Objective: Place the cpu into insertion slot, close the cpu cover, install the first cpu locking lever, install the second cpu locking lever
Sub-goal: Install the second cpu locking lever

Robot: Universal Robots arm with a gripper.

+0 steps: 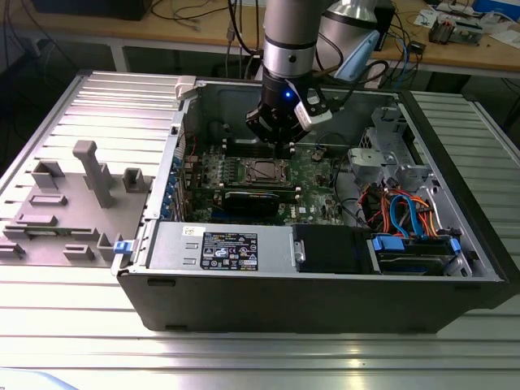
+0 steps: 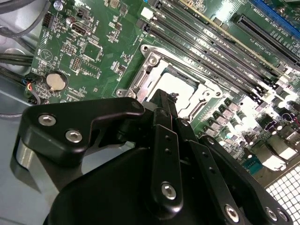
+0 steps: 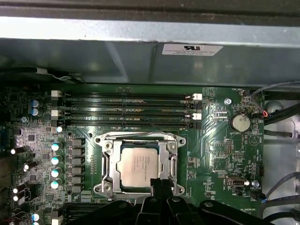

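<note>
Open computer case (image 1: 325,301) on a ribbed metal worktop (image 1: 244,357), filling the centre of the exterior view. The gripper (image 1: 280,145) hangs from the arm at upper centre of that frame, just above the green circuit board (image 1: 313,175). In the first wrist view the cpu (image 3: 140,165) lies flat in the insertion slot (image 3: 105,188) at lower centre, its pale face showing through the window of the cpu cover (image 3: 169,161), which lies down over it. The black gripper (image 3: 159,183) points at the near edge of the cover; its fingers stand close together with nothing between them. In the second wrist view the gripper (image 2: 169,101) ends just at the cover (image 2: 140,79), centre frame. Whether it touches cannot be told.
</note>
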